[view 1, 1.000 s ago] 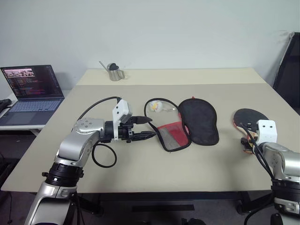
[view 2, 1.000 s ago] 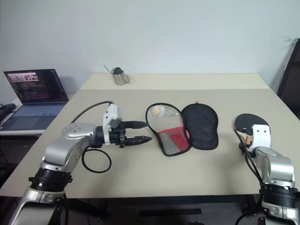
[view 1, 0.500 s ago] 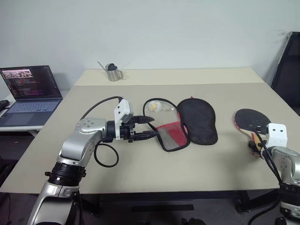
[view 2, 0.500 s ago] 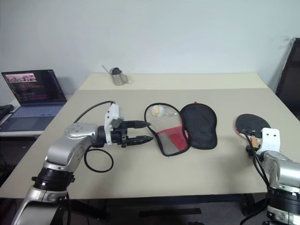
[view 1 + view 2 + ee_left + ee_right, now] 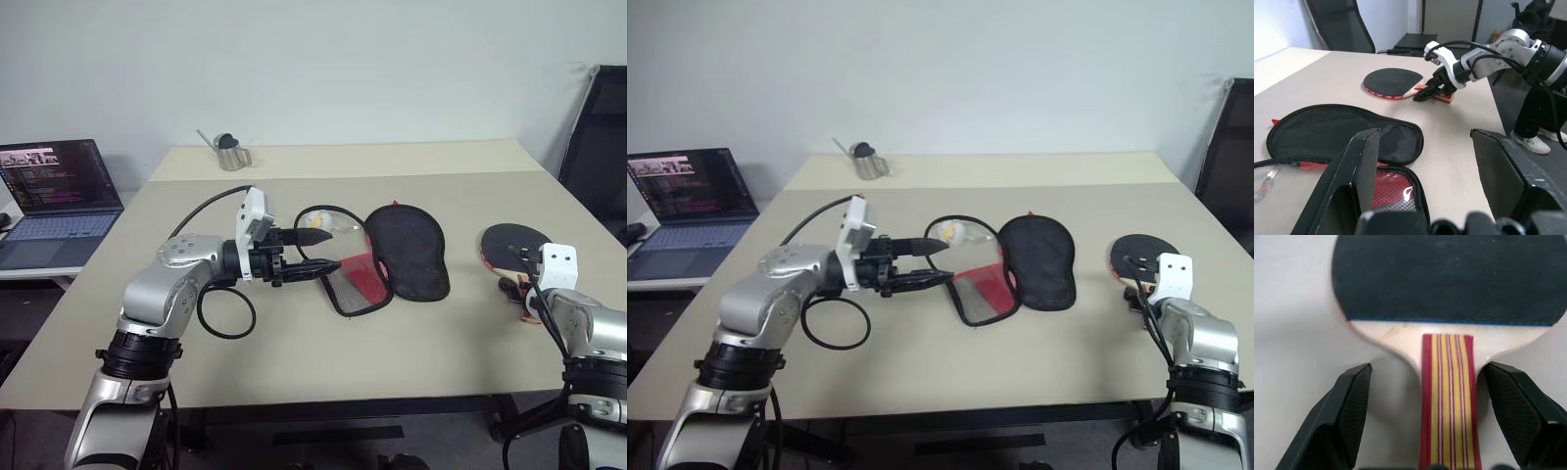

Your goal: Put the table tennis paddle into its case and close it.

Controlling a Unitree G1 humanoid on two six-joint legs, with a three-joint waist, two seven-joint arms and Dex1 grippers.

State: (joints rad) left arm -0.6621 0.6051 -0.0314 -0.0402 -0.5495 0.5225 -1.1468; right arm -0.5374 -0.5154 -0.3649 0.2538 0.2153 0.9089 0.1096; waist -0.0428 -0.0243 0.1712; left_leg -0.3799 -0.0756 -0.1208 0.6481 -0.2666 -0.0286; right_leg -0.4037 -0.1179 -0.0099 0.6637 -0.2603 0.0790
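Two tools are at work over the beige desk (image 5: 294, 343). The table tennis paddle (image 5: 513, 242) lies flat at about 3 o'clock of the desk, black face up, handle pointing toward the robot. The right tool (image 5: 1420, 418) stands spread with the striped handle between its fingers, not yet pinching it. A stiff, light bat like this should lift cleanly by the handle; the rubber face is grippy but flat on the desk, so the handle looks like the only sensible hold.

The case (image 5: 377, 264) lies unzipped at the desk's centre, its black half toward 2 o'clock and its red mesh half toward 7 o'clock. Soft fabric, it will probably sag and slide unless held. The left tool (image 5: 318, 252) is spread, hovering at the case's 9 o'clock edge, gripping nothing.

Against a second ago, the left tool has risen slightly and edged toward the case, and the right tool has pushed forward along the handle.
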